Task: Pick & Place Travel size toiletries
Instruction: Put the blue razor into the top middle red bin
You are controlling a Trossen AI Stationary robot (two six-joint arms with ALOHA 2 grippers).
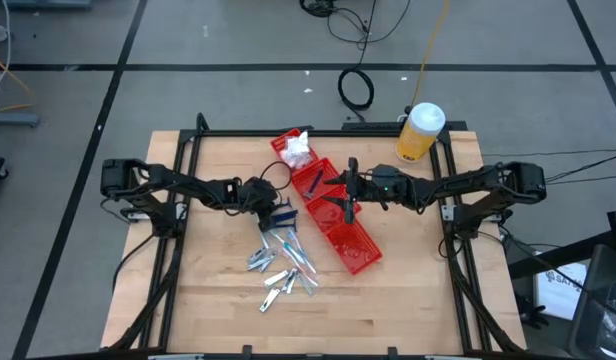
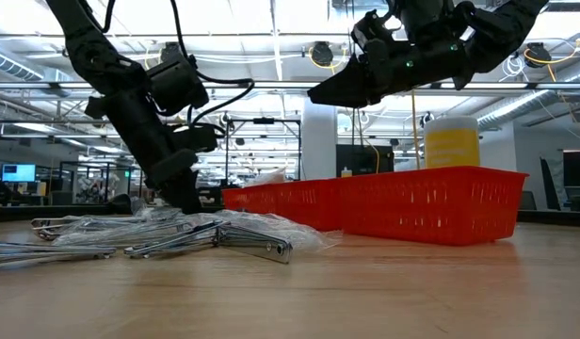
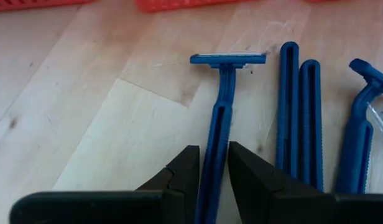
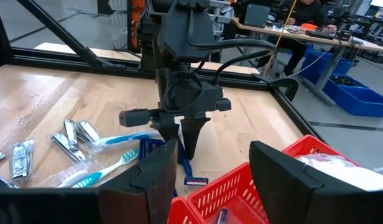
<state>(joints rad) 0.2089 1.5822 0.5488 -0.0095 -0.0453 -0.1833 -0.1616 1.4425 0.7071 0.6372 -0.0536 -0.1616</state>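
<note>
Item: blue razor (image 3: 224, 99), lying flat on the wooden counter (image 1: 408, 290) just at 9 o'clock of the red bins' middle, head pointing toward the bins. The left gripper (image 3: 209, 177) is standing down over it, jaws narrowly parted and straddling the handle, so it is about to grip the razor at counter level.

Beside it: two more dark blue handles (image 3: 300, 112) lying parallel, and a further blue razor (image 3: 362, 124) next to those.

At 6 o'clock of these: the loose heap of toiletries (image 1: 283, 262), with clear-wrapped toothbrushes (image 4: 110, 152) and silvery nail clippers (image 4: 73, 134) spreading toward the counter's near edge.

Red bins (image 1: 340, 215): running as a diagonal row from 12 o'clock toward 4 o'clock of the counter's centre; white packets (image 1: 297, 150) are sitting in the far bin, a dark blue piece (image 1: 314, 183) in the next one.

Right gripper (image 1: 348, 195): hanging above the middle bin, clear of it, jaws standing open and holding nothing.

Yellow bottle (image 1: 420, 132) with white cap: standing at the counter's 1 o'clock corner.
</note>
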